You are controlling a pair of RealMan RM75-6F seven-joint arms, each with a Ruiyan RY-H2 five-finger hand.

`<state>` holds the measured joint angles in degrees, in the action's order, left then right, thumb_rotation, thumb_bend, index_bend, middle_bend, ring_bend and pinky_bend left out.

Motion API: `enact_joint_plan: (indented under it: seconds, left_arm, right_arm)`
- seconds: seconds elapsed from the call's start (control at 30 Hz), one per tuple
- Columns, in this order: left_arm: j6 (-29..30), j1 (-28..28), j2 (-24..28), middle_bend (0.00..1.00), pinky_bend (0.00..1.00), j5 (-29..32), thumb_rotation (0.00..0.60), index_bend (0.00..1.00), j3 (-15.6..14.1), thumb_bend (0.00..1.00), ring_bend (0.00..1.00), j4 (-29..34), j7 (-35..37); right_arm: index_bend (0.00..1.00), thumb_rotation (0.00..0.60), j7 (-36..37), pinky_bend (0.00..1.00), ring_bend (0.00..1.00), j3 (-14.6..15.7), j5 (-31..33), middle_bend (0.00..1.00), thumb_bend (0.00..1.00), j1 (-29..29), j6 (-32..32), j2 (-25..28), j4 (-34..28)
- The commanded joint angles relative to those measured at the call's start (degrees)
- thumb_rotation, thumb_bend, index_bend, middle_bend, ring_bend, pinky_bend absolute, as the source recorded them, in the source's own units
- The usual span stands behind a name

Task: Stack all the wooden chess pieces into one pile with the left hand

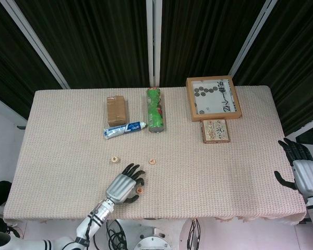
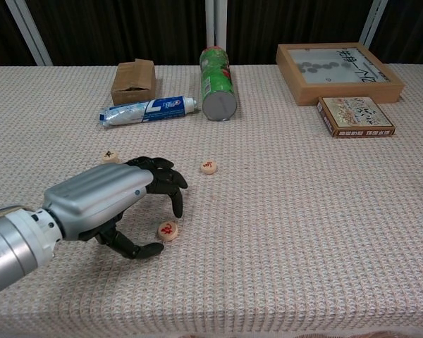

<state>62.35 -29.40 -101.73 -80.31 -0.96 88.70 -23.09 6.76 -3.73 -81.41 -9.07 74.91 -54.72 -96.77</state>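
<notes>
Three round wooden chess pieces lie apart on the cloth. The nearest piece has a red mark and sits between the thumb and fingers of my left hand, which hovers over it with fingers apart and grips nothing. A second piece lies beyond it to the right. The third piece lies just behind the hand at the left. My right hand hangs with fingers spread off the table's right edge, holding nothing.
At the back lie a cardboard box, a toothpaste tube and a green can on its side. A wooden framed tray and a small card box sit at the back right. The table's front edge is near the hand.
</notes>
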Motion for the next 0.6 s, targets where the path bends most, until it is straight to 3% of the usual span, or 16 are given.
enact_joint_plan:
  seconds: [0.03, 0.6]
  left_arm:
    - [-0.2, 0.0, 0.0, 0.15, 0.00, 0.1, 0.600, 0.41, 0.1, 0.26, 0.00, -0.1, 0.0]
    - [-1.0, -0.3, -0.5, 0.16, 0.00, 0.4, 0.600, 0.45, 0.5, 0.29, 0.00, -0.7, 0.1]
  right_arm:
    - [0.00, 0.600, 0.0, 0.00, 0.00, 0.0, 0.0, 0.00, 0.29, 0.0, 0.0, 0.0, 0.0]
    - [0.00, 0.600, 0.0, 0.00, 0.00, 0.0, 0.0, 0.00, 0.29, 0.1, 0.0, 0.1, -0.1]
